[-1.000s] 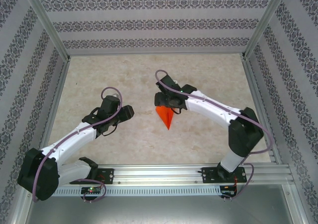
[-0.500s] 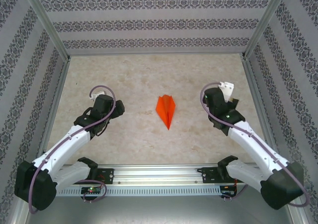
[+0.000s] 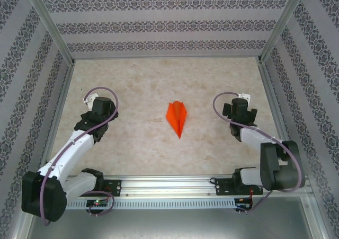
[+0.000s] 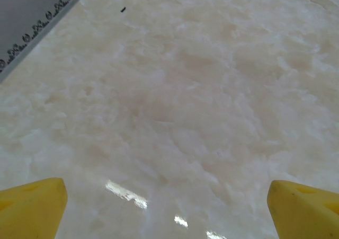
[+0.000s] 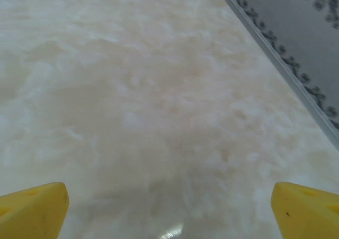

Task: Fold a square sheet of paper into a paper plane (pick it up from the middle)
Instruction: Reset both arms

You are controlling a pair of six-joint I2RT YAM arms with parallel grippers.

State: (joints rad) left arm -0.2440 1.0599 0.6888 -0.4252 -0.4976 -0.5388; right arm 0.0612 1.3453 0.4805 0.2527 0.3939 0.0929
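Observation:
The square sheet of paper lies folded as a bright orange paper plane (image 3: 177,117), a narrow dart with a centre crease, flat on the middle of the table with its point toward the near edge. My left gripper (image 3: 96,104) hangs well to the plane's left, apart from it. My right gripper (image 3: 240,105) hangs about as far to its right. In the left wrist view the left gripper (image 4: 167,210) is open, its yellow fingertips (image 4: 32,207) wide apart over bare table. The right gripper (image 5: 169,210) is open the same way, with its yellow fingertips (image 5: 33,208) at the frame's bottom corners.
Patterned walls (image 3: 169,24) and aluminium posts (image 3: 50,24) enclose the pale marbled table (image 3: 159,80). The left wall (image 4: 29,21) stands close to the left gripper and the right wall (image 5: 302,32) close to the right one. A metal rail (image 3: 175,185) runs along the near edge.
The right gripper has let go of the plane and swung out to the right. The left arm has drawn back to the left. Both grippers have opened wide; the plane stays put.

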